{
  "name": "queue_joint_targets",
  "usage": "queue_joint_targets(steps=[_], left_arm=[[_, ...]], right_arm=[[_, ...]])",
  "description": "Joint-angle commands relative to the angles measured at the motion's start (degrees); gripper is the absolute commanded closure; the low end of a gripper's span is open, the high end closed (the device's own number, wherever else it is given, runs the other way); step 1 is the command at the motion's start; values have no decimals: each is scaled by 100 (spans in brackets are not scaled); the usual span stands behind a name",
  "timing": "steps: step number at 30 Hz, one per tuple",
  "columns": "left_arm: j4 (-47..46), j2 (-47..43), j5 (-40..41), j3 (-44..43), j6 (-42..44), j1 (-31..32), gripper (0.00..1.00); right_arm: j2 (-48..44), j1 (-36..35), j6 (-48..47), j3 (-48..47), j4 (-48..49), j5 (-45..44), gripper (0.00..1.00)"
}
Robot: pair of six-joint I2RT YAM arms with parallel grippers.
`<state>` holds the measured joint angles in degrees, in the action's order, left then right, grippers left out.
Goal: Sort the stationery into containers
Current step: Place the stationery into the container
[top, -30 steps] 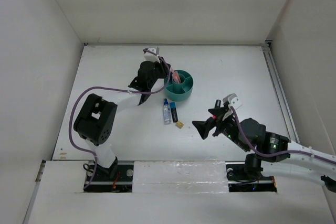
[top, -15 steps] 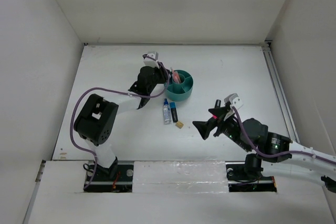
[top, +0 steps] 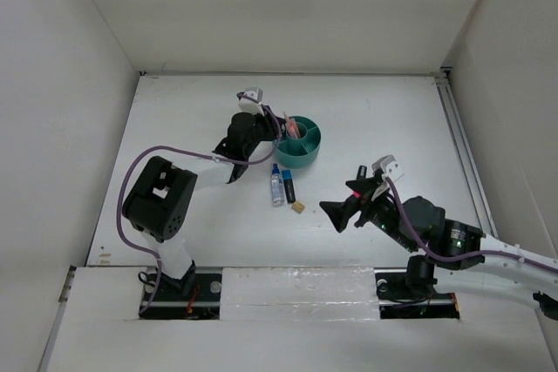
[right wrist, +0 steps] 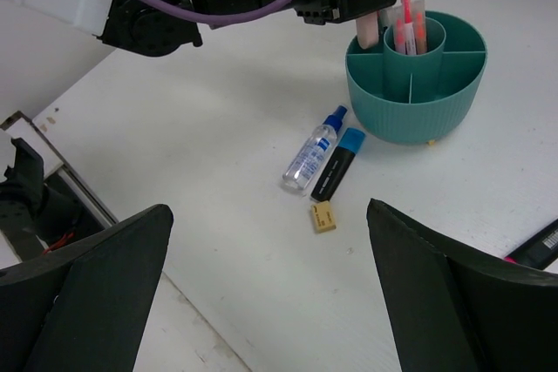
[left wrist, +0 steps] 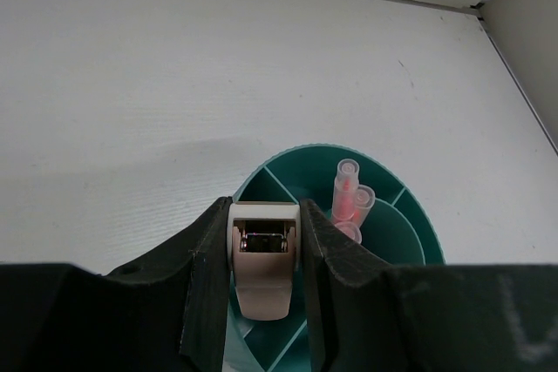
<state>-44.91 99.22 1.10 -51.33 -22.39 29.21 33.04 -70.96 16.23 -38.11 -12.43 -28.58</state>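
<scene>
My left gripper [left wrist: 265, 241] is shut on a small beige-pink clip [left wrist: 261, 280], which hangs over an outer compartment of the round teal container [left wrist: 397, 241]. Pink pens [left wrist: 349, 198] stand in its central cup. From above, the left gripper [top: 275, 131] sits at the left rim of the container [top: 303, 156]. On the table lie a clear blue-capped spray bottle [top: 276, 187], a dark marker [top: 289, 187] and a tan block [top: 298, 207]. My right gripper [top: 335, 213] is open and empty, near and right of the block [right wrist: 323, 216].
A black highlighter with a pink end [right wrist: 534, 247] lies at the right edge of the right wrist view. White walls enclose the table on three sides. The left arm's purple cable [top: 153, 152] loops over the table's left part.
The left wrist has shifted slightly toward the near side, still holding the clip at the container. The right arm has not moved.
</scene>
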Motion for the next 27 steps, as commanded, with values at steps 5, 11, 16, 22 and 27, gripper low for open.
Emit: queue_joint_targets(steps=[5,11,16,22,27], left_arm=[[-440,-245,-154,-17,-99,-3,90],[-502,-307,-154,141,-99,-3,75],[-563,-412,-102,194,-99,-3,67],[-616,-412,-163,246,-99,-3,54],[-669,-526,-163,246,-160,-3,49]], right_arm=[[-8,-41,-85,-197,170,54,1],[-8,-41,-137,-197,170,107,1],[45,-41,-138,-197,170,107,1],[97,-41,-138,-197,170,107,1],[98,-41,-138,-197,223,107,1]])
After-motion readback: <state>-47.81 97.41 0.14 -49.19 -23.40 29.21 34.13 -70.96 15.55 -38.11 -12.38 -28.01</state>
